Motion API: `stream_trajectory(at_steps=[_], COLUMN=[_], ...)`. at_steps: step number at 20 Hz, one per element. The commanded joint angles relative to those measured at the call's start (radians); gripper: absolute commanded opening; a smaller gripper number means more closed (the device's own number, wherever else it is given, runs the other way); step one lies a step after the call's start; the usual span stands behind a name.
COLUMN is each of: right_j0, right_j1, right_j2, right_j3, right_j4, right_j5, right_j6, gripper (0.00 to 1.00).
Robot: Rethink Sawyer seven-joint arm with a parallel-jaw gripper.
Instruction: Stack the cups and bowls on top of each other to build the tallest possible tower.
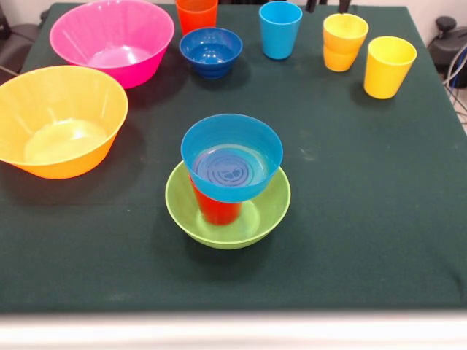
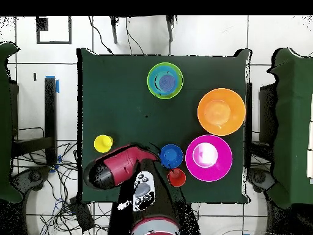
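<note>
The tower stands mid-table: a green bowl (image 1: pixel 228 211) holds a red cup (image 1: pixel 217 209), with a light blue bowl (image 1: pixel 232 157) on top, leaning a little. It also shows in the overhead view (image 2: pixel 165 80). The loose pieces are a pink bowl (image 1: pixel 109 36), a yellow-orange bowl (image 1: pixel 58 120), a dark blue bowl (image 1: pixel 211 51), an orange cup (image 1: pixel 197 14), a light blue cup (image 1: pixel 280 29) and two yellow cups (image 1: pixel 344 40) (image 1: pixel 389 65). My gripper (image 1: pixel 327 4) shows only two dark tips at the top edge. They are apart and empty, just above the left yellow cup.
In the overhead view my red arm (image 2: pixel 119 168) reaches over the table's near-left part and hides the light blue cup and one yellow cup. The other yellow cup (image 2: pixel 103 144) sits beside it. Cables and table edges surround the green cloth (image 2: pixel 110 92).
</note>
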Motion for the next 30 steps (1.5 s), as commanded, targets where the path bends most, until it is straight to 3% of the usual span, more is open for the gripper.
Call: stream_trajectory(at_steps=[1,12,30], right_j0=[0.067,0.095,0.143], right_j1=[0.078,0.181,0.217], right_j2=[-0.058,-0.12,-0.18], right_j3=[-0.056,-0.118,-0.122], right_j4=[-0.083,-0.032,-0.012], right_j5=[-0.181,-0.237,-0.282], right_j6=[0.136,0.097,0.078], gripper=[1.0,1.0,1.0])
